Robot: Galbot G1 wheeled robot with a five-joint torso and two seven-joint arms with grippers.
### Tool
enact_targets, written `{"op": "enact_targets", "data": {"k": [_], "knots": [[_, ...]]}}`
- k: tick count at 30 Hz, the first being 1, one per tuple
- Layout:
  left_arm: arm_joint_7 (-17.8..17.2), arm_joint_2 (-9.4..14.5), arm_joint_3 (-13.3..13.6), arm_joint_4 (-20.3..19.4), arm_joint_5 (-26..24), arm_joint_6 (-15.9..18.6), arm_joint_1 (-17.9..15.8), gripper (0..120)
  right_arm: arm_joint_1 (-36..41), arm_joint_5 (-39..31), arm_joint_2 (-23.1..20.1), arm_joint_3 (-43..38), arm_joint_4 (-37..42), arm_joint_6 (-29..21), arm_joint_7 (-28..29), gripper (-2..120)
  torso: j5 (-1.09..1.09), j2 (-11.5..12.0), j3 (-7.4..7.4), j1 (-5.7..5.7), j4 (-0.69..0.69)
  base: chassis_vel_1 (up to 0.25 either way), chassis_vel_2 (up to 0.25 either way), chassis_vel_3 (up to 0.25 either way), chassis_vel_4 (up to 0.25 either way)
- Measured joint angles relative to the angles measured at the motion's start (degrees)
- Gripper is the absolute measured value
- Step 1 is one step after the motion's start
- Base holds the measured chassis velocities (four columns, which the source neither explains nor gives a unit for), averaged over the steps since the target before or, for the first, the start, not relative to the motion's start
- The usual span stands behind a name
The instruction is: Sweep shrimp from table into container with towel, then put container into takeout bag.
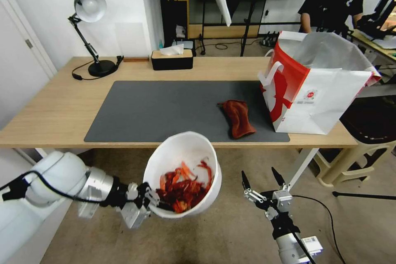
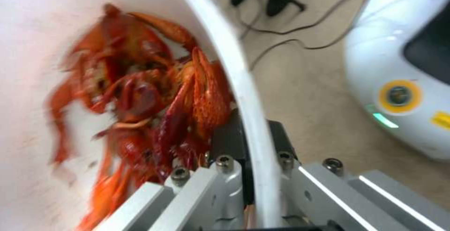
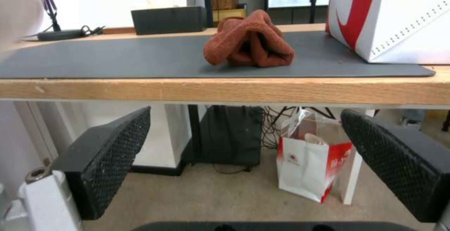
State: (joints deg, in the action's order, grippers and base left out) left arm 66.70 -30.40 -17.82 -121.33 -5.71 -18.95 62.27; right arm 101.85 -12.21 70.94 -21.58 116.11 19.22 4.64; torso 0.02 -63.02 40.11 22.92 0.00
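Observation:
My left gripper (image 1: pixel 153 204) is shut on the rim of the white container (image 1: pixel 178 150), holding it tilted in the air just below the table's (image 1: pixel 53 111) front edge. Red-orange shrimp (image 1: pixel 183 189) lie heaped in its lower part, and the left wrist view has the shrimp (image 2: pixel 150 101) pressed against the container's rim (image 2: pixel 244 94). The rust-brown towel (image 1: pixel 238 117) lies crumpled on the dark mat, left of the white-and-red takeout bag (image 1: pixel 317 90). Below the table edge, my right gripper (image 1: pixel 263 181) hangs open and empty; the towel (image 3: pixel 251 41) sits ahead of it.
On the table's far side stand a black tissue box (image 1: pixel 172 58) and a desk lamp (image 1: pixel 88 29). A second small white-and-red bag (image 3: pixel 309 164) stands on the floor under the table. A stool (image 1: pixel 363 140) is beside the table's right end.

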Motion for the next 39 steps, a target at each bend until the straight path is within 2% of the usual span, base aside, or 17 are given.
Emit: {"op": "enact_targets", "data": {"k": [2,3,8,9,11,19,22,23,26,27,30,31,33,35,37,39], "knots": [[-0.3,0.0,0.8,0.6,-1.4,0.9,-2.8,0,0.1,0.1,0.1,0.0,0.0,0.0,-0.1,100,-0.02,0.0,0.00,0.01,0.00,0.000,0.000,0.000,0.000],[-0.6,-0.1,1.5,1.3,-2.2,1.5,-5.5,0,0.1,0.2,0.3,0.0,0.1,0.1,-0.3,100,-0.01,0.0,0.00,0.00,-0.01,0.000,0.000,0.000,0.000],[-0.8,-0.3,2.1,1.8,-2.5,1.9,-6.8,0,0.2,0.3,0.5,0.1,0.1,0.1,-0.4,100,0.00,0.0,0.00,0.00,0.00,0.000,0.000,0.000,0.000],[-1.2,-0.7,3.9,3.4,-3.2,2.5,-10.2,0,0.2,0.8,1.0,0.3,0.4,0.1,-0.5,100,-0.02,0.0,0.00,0.00,0.01,0.000,0.000,0.000,0.000],[-1.4,-1.3,5.3,4.5,-3.2,2.8,-12.5,0,0.2,1.3,1.5,0.5,0.5,0.1,-0.6,100,-0.03,0.0,0.00,0.01,0.00,0.000,0.000,0.000,0.000],[-2.5,-2.8,9.3,6.1,-3.2,3.7,-17.8,0,0.2,1.9,2.2,1.1,0.6,0.1,-1.1,100,-0.02,0.0,0.00,0.01,0.00,0.000,0.000,0.000,0.000],[-4.0,-4.2,14.0,7.6,-3.2,4.3,-23.2,0,0.3,2.1,2.5,1.1,0.7,0.2,-1.4,100,-0.02,0.0,0.00,0.00,0.00,0.000,0.000,0.000,0.000],[-4.0,-4.2,14.0,7.6,-3.2,4.3,-23.2,0,0.3,2.1,2.5,1.1,0.7,0.2,-1.4,100,-0.02,0.0,0.00,0.00,0.00,0.000,0.000,0.000,0.000],[-5.5,-5.6,18.8,9.2,-3.2,4.6,-28.9,0,0.5,2.1,2.6,1.1,0.8,0.2,-1.7,100,0.00,0.0,0.00,0.01,0.00,0.000,0.000,0.000,0.000],[-5.5,-5.6,18.8,9.2,-3.2,4.6,-28.9,0,0.5,2.1,2.6,1.1,0.8,0.2,-1.7,100,0.00,0.0,0.00,0.01,0.00,0.000,0.000,0.000,0.000],[-6.9,-7.8,23.0,11.7,-3.5,4.9,-33.9,0,0.5,2.3,2.9,1.1,0.9,0.2,-1.9,100,-0.01,0.0,0.00,0.01,0.00,0.000,0.000,0.000,0.000],[-6.9,-7.8,23.0,11.7,-3.5,4.9,-33.9,0,0.5,2.3,2.9,1.1,0.9,0.2,-1.9,100,-0.01,0.0,0.00,0.01,0.00,0.000,0.000,0.000,0.000],[-7.5,-9.8,25.5,13.9,-3.6,4.9,-37.0,0,0.5,2.4,3.1,1.0,0.9,0.2,-2.0,100,-0.02,0.0,0.01,0.01,0.00,0.000,0.000,0.000,0.000],[-7.7,-10.3,26.2,14.7,-3.6,4.9,-38.0,0,0.5,2.5,3.2,0.9,0.9,0.2,-2.0,100,-0.01,0.0,0.00,0.01,-0.01,0.000,0.000,0.000,0.000],[-8.3,-11.9,27.9,16.9,-3.6,4.8,-40.4,0,0.5,2.6,3.3,0.9,0.9,0.2,-2.1,100,0.00,0.0,0.00,0.01,0.00,0.000,0.000,0.000,0.000],[-8.3,-12.3,28.5,17.5,-3.6,4.8,-41.1,0,0.5,2.6,3.3,0.9,0.9,0.2,-2.1,100,-0.01,0.0,0.00,0.01,0.01,0.000,0.000,0.000,0.000]]}}
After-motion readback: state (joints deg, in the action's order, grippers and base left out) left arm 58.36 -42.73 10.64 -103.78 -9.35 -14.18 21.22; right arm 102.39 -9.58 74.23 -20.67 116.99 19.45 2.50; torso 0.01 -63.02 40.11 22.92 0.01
